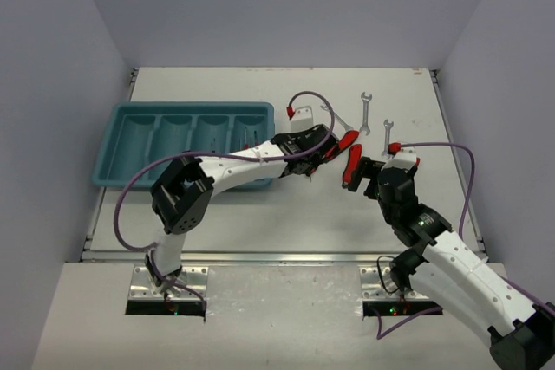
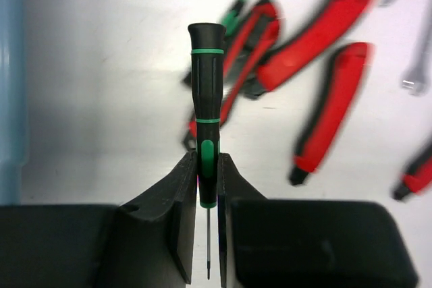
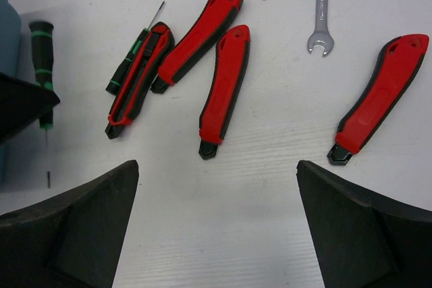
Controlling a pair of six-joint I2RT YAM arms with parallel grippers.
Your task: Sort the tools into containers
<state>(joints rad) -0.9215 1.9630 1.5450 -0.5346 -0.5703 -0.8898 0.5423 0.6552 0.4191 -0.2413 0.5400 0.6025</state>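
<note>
**Black-and-green screwdriver clamped in the left arm**

The left gripper (image 2: 208, 173) was clenched on the lower end of a black-and-green screwdriver (image 2: 206, 85). The handle pointed away and the thin shaft ran back between the fingers. It hung over the white table (image 1: 260, 205), near the right end of the teal tray (image 1: 130, 119). The right gripper (image 3: 217, 193) was spread wide and held nothing, above the red utility knives. Three silver wrenches (image 3: 320, 11) lay just beyond the knives on the table, apart from the tray.
</note>
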